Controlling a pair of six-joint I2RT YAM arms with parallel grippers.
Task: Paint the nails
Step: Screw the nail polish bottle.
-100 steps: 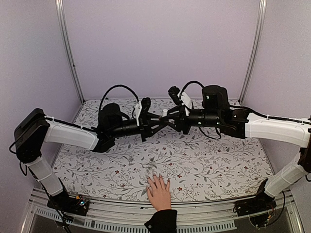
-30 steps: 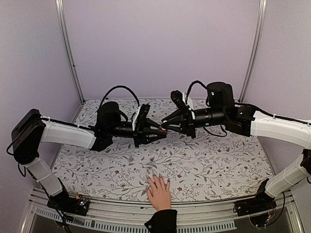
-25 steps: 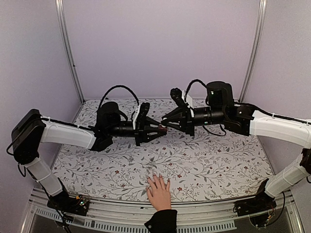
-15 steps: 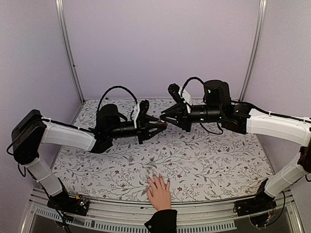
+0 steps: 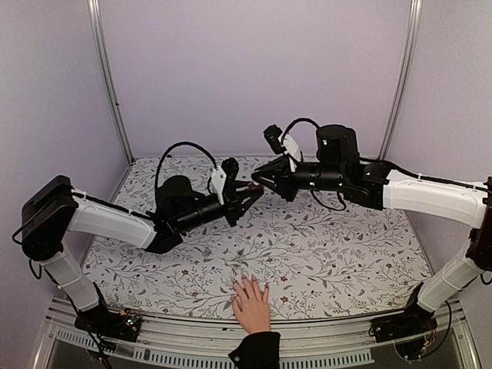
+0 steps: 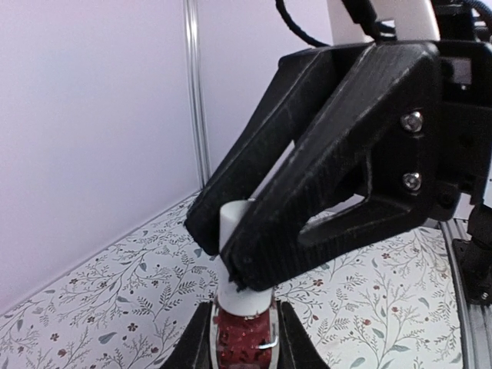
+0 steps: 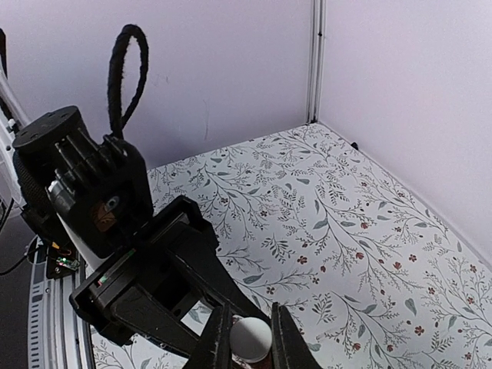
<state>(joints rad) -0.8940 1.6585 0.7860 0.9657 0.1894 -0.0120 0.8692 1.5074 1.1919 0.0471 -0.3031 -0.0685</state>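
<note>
The flowered bench [image 5: 346, 261] lies below both arms. The left pincer [image 5: 252, 191] and the right pincer [image 5: 261, 177] meet tip to tip in the air above its middle. A human hand [image 5: 251, 304] rests flat on the bench, well apart from both pincers, at the near edge. The left pincer is closed on a small dark-red bottle [image 6: 241, 340]. The right pincer is clamped on the white cap [image 7: 250, 335], which sits on the bottle. The nails [image 5: 246, 279] tip the fingers that point toward the pincers.
</note>
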